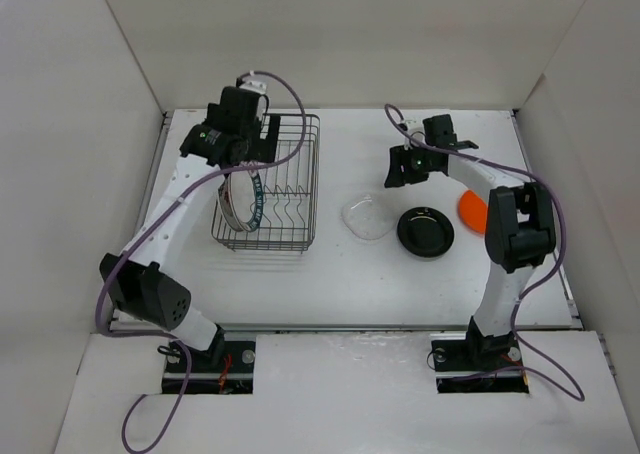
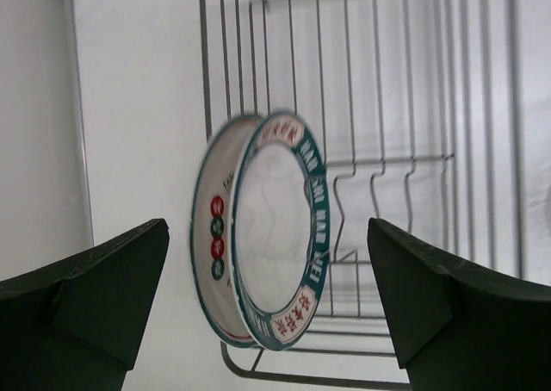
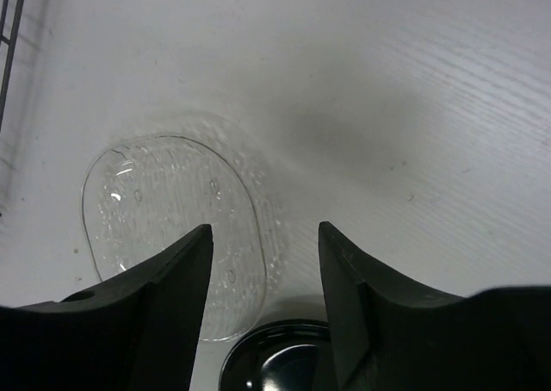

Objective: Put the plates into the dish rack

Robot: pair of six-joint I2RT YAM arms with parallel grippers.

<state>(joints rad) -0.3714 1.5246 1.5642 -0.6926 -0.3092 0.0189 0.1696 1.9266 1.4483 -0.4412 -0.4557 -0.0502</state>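
The wire dish rack (image 1: pixel 316 174) stands at the table's back left. Two plates stand on edge at its left end: the white plate with red marks (image 2: pixel 215 236) and, beside it, the plate with the dark blue-green rim (image 2: pixel 314 201). My left gripper (image 1: pixel 245 157) hangs open and empty above them; both plates show beyond its fingers (image 2: pixel 103 279). The clear wavy-edged plate (image 1: pixel 368 217), the glossy black plate (image 1: pixel 425 231) and the orange plate (image 1: pixel 470 209) lie flat on the table to the right. My right gripper (image 1: pixel 395 171) is half open, closing, and empty above the clear plate's right edge (image 3: pixel 164 219).
White walls close in the table at the back and on both sides. The right arm's upper link (image 1: pixel 515 224) partly covers the orange plate. Purple cables (image 1: pixel 290 89) loop off both arms. The rack's slots to the right of the two plates (image 2: pixel 387 158) hold nothing.
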